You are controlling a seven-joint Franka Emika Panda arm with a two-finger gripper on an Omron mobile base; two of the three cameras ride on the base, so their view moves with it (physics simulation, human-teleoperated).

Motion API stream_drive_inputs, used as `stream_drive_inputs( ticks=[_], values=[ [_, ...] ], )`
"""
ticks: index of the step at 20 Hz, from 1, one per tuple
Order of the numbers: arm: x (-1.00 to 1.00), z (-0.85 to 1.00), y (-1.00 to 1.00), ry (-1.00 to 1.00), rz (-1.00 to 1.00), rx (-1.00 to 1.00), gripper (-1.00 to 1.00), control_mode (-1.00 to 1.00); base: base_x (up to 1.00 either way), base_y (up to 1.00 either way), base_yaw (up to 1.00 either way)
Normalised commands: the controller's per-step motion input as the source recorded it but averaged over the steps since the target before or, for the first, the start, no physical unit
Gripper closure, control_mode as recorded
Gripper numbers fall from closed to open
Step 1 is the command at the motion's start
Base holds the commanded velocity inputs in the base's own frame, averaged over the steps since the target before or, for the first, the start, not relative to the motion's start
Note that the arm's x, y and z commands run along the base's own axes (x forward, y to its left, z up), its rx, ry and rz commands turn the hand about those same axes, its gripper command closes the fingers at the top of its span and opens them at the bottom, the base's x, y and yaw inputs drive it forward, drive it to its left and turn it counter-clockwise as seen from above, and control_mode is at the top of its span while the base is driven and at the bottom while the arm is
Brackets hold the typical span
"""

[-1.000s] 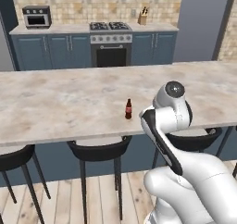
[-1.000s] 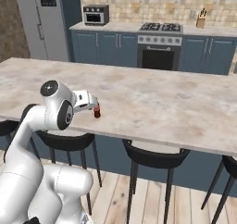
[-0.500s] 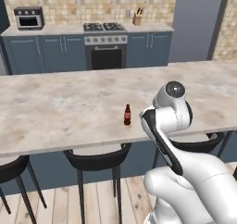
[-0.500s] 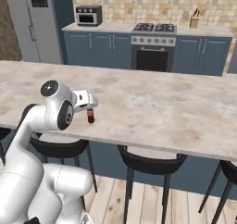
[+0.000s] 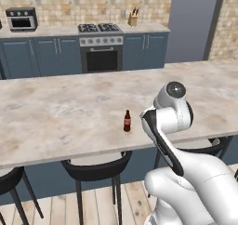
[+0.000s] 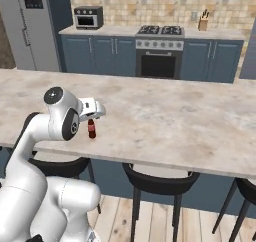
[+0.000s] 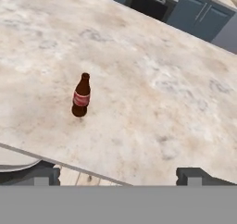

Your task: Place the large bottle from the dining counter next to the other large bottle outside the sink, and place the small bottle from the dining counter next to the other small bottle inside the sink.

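Claw (image 7: 118, 172) stood wide open and empty, its two dark tips (image 7: 44, 173) rising at the bottom corners of the hand view. That view looked down on the small bottle (image 7: 81, 95), upright at middle left on the bench (image 7: 152, 79), well apart from the tips. In the left base view the bottle (image 5: 127, 121) stood at the centre, near the bench's front edge and just left of the arm's bent elbow (image 5: 169, 112). From the right base view the hand (image 6: 91, 109) sat at middle left, directly above the bottle (image 6: 91, 128) and overlapping its cap; the tips themselves were hidden there. Bare marbled top lay on all sides of the bottle. Black stools (image 5: 95, 166) tucked under the front edge. A stove (image 6: 159, 48) and a microwave (image 6: 88, 17) showed along the far wall at the top of both base views.
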Motion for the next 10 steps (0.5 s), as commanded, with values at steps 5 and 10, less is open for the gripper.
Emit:
stream_drive_inputs(
  ticks=[5,10],
  values=[
    [0.0,0.0,0.0,0.0,0.0,0.0,-1.0,1.0,0.3,0.14,-0.07],
    [0.0,0.0,0.0,0.0,0.0,0.0,-1.0,1.0,0.05,0.04,-0.02]
  ],
)
